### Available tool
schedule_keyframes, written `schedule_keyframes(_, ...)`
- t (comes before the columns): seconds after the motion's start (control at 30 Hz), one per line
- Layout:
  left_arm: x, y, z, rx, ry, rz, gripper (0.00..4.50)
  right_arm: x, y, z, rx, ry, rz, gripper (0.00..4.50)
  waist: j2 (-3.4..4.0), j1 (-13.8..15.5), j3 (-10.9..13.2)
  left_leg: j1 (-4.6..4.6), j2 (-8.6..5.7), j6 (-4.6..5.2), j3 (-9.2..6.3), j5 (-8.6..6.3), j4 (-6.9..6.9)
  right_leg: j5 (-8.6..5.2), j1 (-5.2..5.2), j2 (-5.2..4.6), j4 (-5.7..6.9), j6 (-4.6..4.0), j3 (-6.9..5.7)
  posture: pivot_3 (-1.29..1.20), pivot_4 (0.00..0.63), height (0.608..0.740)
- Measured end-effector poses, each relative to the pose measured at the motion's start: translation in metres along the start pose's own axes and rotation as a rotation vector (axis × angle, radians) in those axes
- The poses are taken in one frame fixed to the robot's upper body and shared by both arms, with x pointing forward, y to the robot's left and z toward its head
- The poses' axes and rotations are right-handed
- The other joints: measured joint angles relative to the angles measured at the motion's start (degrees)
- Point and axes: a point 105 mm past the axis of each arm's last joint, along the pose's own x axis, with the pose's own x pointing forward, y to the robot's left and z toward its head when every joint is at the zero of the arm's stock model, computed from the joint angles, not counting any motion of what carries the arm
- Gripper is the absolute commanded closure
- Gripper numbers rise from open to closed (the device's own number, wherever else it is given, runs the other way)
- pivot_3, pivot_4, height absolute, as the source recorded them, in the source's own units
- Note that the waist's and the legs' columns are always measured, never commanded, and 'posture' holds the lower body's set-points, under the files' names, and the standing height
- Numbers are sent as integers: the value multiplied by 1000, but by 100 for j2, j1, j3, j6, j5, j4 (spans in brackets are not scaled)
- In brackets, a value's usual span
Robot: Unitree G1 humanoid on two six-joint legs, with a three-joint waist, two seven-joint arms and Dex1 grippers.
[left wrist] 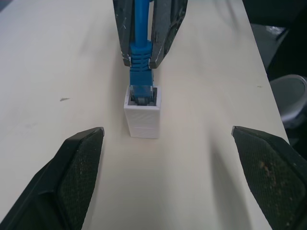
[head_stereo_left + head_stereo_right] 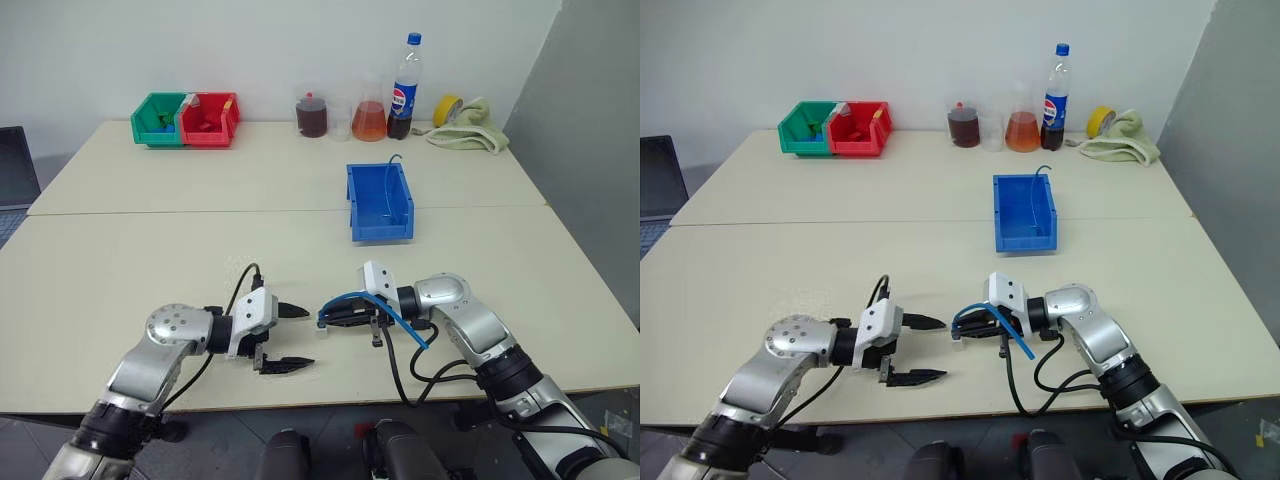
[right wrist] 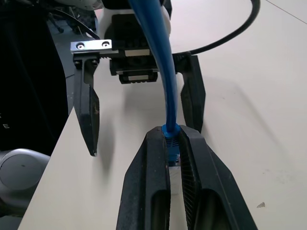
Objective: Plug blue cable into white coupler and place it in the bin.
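My right gripper (image 2: 323, 318) is shut on the blue cable (image 2: 403, 320) just behind its plug. The rest of the cable loops back over that wrist. In the left wrist view the plug sits in the dark opening of the white coupler (image 1: 142, 117), just past the right fingertips (image 1: 127, 60). My left gripper (image 2: 303, 338) faces it with its fingers (image 1: 79, 167) spread wide on either side of the coupler, touching nothing. The blue bin (image 2: 380, 228) stands beyond both grippers, right of the table's middle.
A green bin (image 2: 157, 120) and a red bin (image 2: 208, 120) sit at the far left. Along the back stand flasks of dark and orange liquid (image 2: 369, 122), a cola bottle (image 2: 404, 88), a yellow tape roll (image 2: 447, 108) and a cloth (image 2: 475, 130).
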Motion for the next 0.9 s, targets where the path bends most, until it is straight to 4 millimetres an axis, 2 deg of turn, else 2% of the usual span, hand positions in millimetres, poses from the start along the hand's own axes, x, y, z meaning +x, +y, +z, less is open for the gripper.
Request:
schedule_keyframes(0.17,-9,-7,8,-27,-40,93,27,-10,-3,2,71,-13,-22,4423,4,8,3,-6,-2,-1,2,0,-3,-2,-4,-5,-5,-2,1,0,150,740)
schedule_keyframes(0.33,-18,-14,7,-75,-52,157,27,-22,-5,4,167,-2,-46,4423,6,14,6,-19,-2,-1,1,0,-8,0,-15,-6,-14,1,-1,0,150,740)
schedule_keyframes(0.5,-17,-21,5,-112,-60,205,27,-38,-13,15,258,-4,-107,4423,6,17,9,-27,-6,-1,3,0,-38,9,-24,-8,-33,17,0,0,150,740)
schedule_keyframes(0.67,-15,-24,18,-129,-120,248,27,-58,-30,46,261,-33,-190,4423,5,16,9,-25,-7,-1,2,0,-77,8,-25,-4,-64,15,-4,0,150,740)
schedule_keyframes(0.9,-9,-20,25,-167,-180,339,27,-86,-68,63,340,15,-399,4423,6,7,10,-39,-10,4,5,-3,-86,9,-26,-4,-92,15,1,0,150,740)
